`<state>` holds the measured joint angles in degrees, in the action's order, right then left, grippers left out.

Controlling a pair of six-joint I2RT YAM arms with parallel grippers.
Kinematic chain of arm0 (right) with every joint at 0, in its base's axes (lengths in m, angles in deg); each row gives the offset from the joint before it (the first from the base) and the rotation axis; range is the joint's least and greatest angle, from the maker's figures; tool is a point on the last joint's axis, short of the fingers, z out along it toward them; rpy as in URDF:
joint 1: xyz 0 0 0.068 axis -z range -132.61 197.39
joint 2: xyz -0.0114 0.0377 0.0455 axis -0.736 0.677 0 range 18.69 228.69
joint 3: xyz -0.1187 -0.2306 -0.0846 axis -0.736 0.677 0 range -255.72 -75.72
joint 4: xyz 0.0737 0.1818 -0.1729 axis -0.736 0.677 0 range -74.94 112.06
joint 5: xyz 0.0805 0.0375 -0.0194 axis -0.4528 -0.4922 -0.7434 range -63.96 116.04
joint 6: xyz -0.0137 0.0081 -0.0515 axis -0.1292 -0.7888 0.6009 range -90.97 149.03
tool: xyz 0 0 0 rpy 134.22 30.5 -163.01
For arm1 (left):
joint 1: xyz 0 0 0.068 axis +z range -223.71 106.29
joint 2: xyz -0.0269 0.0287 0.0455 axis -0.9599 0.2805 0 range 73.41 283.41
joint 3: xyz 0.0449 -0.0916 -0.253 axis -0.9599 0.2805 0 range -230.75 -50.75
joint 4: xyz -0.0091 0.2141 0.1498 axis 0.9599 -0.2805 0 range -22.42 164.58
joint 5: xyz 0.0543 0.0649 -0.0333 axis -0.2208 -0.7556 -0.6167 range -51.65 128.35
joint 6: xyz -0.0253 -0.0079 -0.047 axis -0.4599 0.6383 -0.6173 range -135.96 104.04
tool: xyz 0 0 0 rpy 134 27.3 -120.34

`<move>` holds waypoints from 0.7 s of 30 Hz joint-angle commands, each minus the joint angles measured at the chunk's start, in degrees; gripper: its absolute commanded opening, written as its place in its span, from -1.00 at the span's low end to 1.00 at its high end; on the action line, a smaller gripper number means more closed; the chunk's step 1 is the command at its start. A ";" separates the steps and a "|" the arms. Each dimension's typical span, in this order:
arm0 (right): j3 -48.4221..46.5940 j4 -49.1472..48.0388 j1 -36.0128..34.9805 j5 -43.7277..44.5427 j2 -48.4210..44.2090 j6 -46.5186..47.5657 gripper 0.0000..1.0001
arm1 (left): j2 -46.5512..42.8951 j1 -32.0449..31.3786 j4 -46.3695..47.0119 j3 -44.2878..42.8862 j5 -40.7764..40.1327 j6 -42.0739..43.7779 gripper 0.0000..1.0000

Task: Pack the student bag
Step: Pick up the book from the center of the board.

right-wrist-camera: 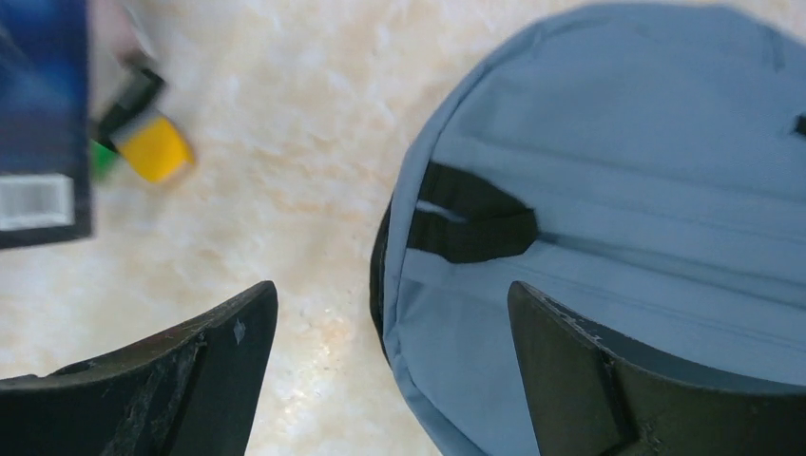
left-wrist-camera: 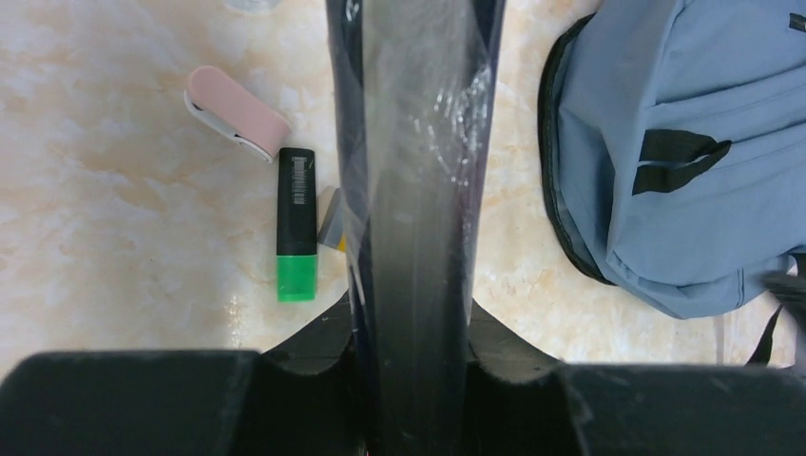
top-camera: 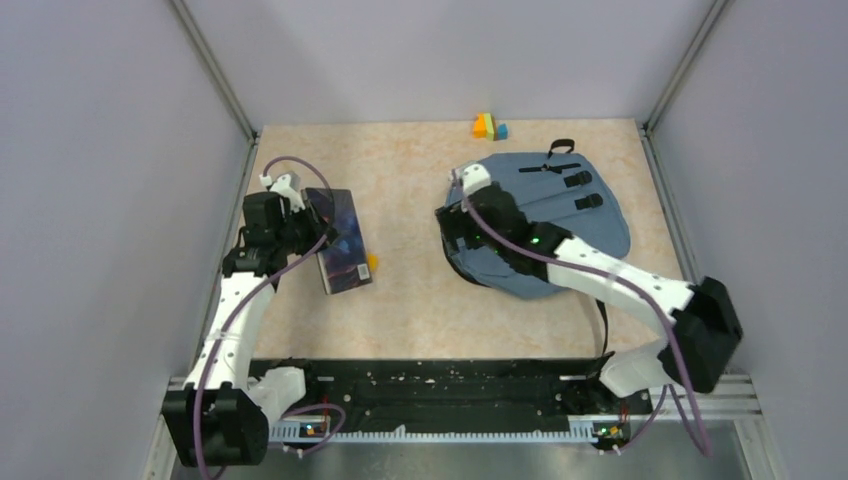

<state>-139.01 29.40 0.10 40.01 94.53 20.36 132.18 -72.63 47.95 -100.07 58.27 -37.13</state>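
bag [top-camera: 590, 235] lies flat on the right half of the desk [top-camera: 410, 190], its back up, with black straps [top-camera: 580, 190] on the far side and a black handle loop at the far edge. the left wrist view shows its rounded left edge with a black zipper band [left-wrist-camera: 556, 190] running round it.

right claw [top-camera: 455, 225] hangs over the bag's left edge. in the right wrist view its jaws stand wide apart [right-wrist-camera: 390, 313] with nothing between them; the bag's seam and a black tab [right-wrist-camera: 470, 223] lie below the gap. whether the fingertips touch the fabric i cannot tell.

left claw [top-camera: 300, 222] is on the left side of the desk, well apart from the bag, and grips a dark book [top-camera: 345, 245]. in the left wrist view the book [left-wrist-camera: 418, 142] stands on edge between the two fingers [left-wrist-camera: 285, 380], wrapped in shiny clear film, its page edges towards the camera.

just left of the book in that view, a black marker [left-wrist-camera: 296, 223] with a green cap lies on the desk, and a pink and white stapler [left-wrist-camera: 236, 112] lies beyond it, nearly touching its black end. a small yellow block [right-wrist-camera: 157, 147] sits beside the book's near right corner. a cluster of orange, yellow and blue blocks [top-camera: 489, 126] sits at the desk's far edge, just beyond the bag.
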 commanded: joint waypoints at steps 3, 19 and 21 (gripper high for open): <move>-7.39 0.72 -6.61 16.58 14.13 1.14 0.73 | -2.60 1.96 7.37 -0.39 2.18 -3.04 -1.00; -13.50 -2.21 -9.34 40.89 36.51 10.47 0.16 | -2.93 4.67 8.78 0.89 6.36 -4.58 -1.00; -13.45 -3.25 -9.33 41.29 36.89 11.28 -0.14 | -2.83 4.80 8.87 0.89 6.76 -4.66 -1.00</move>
<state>-151.56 30.02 -8.73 74.90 131.27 27.80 131.72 -68.37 49.00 -98.68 61.62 -40.15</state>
